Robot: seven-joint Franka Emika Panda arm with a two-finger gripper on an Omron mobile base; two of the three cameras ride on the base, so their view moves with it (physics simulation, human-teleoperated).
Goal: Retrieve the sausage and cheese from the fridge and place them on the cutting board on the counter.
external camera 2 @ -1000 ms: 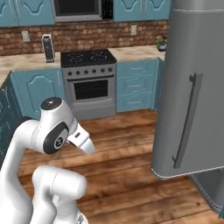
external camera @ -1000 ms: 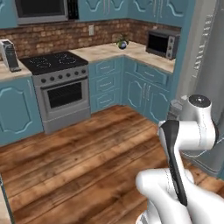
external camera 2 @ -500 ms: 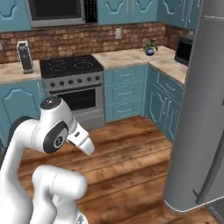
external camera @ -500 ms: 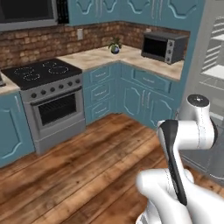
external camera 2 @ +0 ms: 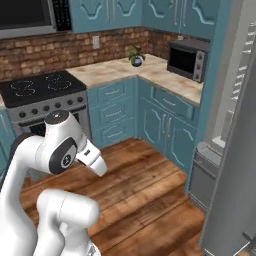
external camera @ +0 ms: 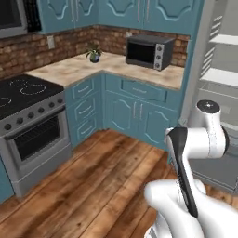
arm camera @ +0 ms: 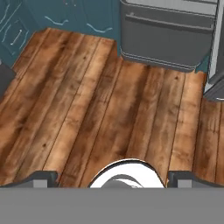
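Observation:
The fridge (external camera: pixel 217 77) stands open at the right, showing white shelves and a grey drawer (external camera: pixel 219 168) low down. Its grey door (external camera 2: pixel 235 190) fills the right edge of the right base view. The hand view looks down at the wooden floor, with the grey drawer (arm camera: pixel 170 37) at the top and the door's foot (arm camera: pixel 216 57) at the right. My gripper (arm camera: pixel 113 178) is open, its two dark tips far apart over bare floor, holding nothing. The sausage, the cheese, the cutting board and its counter are out of view.
A corner counter (external camera: pixel 69 69) over teal cabinets carries a black toaster oven (external camera: pixel 148 51) and a small potted plant (external camera: pixel 94 53). A stove (external camera: pixel 28 116) stands at the left. Open wooden floor (external camera: pixel 93 186) lies between me and the cabinets.
The whole picture has slid left as the base turned right: the stove moved to the left edge and the open fridge interior came into view. The arm's pose is unchanged.

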